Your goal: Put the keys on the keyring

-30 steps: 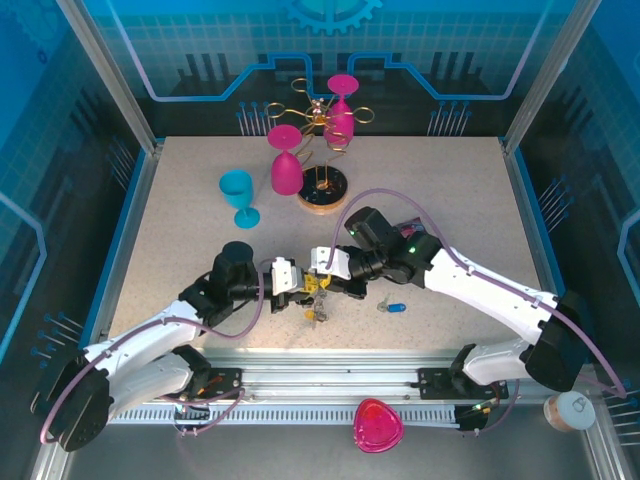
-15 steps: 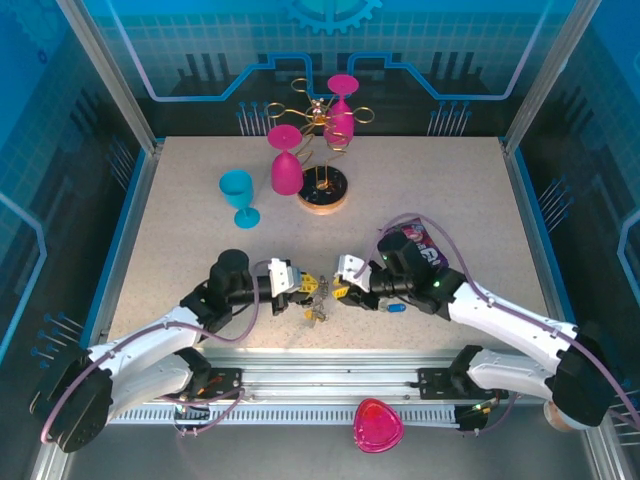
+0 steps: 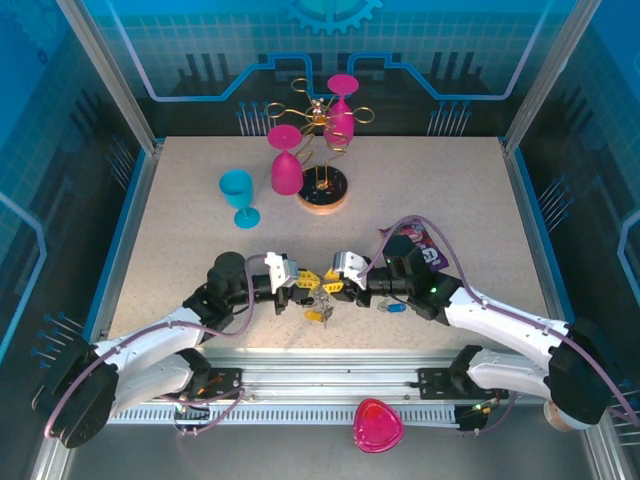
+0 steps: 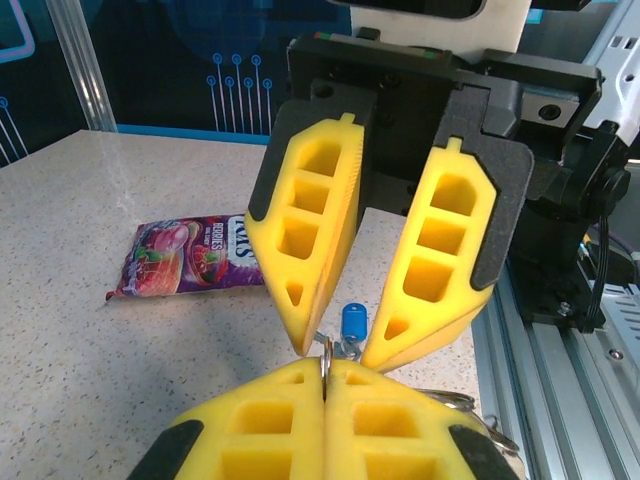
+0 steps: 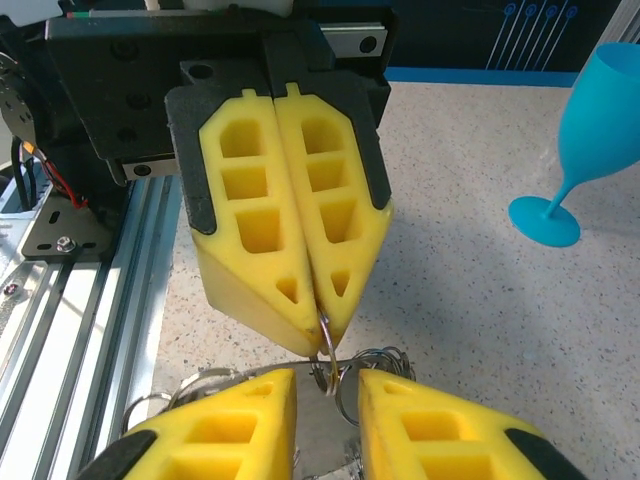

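My left gripper (image 3: 303, 284) (image 4: 326, 372) is shut on the thin grey keyring (image 4: 326, 352) (image 5: 324, 330), which it holds edge-on above the table. Facing it tip to tip, my right gripper (image 3: 333, 284) (image 5: 327, 385) stands open, and the ring's lower edge hangs in the gap between its fingers (image 4: 305, 230). Small silvery rings (image 5: 375, 362) and a yellow-headed key (image 3: 318, 313) dangle below the two grippers. A blue-headed key (image 3: 397, 307) (image 4: 352, 322) lies loose on the table under the right arm.
A purple snack packet (image 3: 418, 245) (image 4: 190, 258) lies behind the right arm. A blue goblet (image 3: 238, 195) (image 5: 600, 130) stands at the back left, beside the gold wire rack (image 3: 322, 150) with pink glasses. The metal rail (image 3: 330, 385) runs along the table's near edge.
The right gripper let go and opened, drew back to the right, then came in again to face the left gripper. The left gripper stayed shut on the keyring.
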You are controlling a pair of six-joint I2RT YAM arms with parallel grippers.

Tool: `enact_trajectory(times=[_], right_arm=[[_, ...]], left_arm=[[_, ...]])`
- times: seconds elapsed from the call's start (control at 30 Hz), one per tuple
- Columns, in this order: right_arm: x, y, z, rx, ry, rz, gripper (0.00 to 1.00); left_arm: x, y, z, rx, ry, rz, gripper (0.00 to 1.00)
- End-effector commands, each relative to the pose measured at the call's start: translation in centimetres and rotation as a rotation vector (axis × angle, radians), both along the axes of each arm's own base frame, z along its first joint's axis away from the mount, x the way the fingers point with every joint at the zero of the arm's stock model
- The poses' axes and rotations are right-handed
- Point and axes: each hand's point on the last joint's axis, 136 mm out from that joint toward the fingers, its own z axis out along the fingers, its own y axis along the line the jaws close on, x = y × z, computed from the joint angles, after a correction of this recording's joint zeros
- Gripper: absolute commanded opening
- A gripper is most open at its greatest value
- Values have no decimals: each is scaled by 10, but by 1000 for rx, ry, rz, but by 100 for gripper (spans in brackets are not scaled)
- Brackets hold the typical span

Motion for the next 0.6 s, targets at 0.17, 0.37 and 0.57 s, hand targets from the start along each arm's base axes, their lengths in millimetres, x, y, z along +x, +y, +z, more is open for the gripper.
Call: enact_trajectory(times=[0.17,0.37,0.57], right_arm=[[0,6,5,33,1,24,17],[-2,7,10,43,-2,40,0],[-4,8,11,28,-2,58,0]], left_arm=[[-9,-3,10,-42,-23,-52,0],[-8,-3,7,-28,-15,-42,0],[-9,0,-7,74,-23,-34,13]])
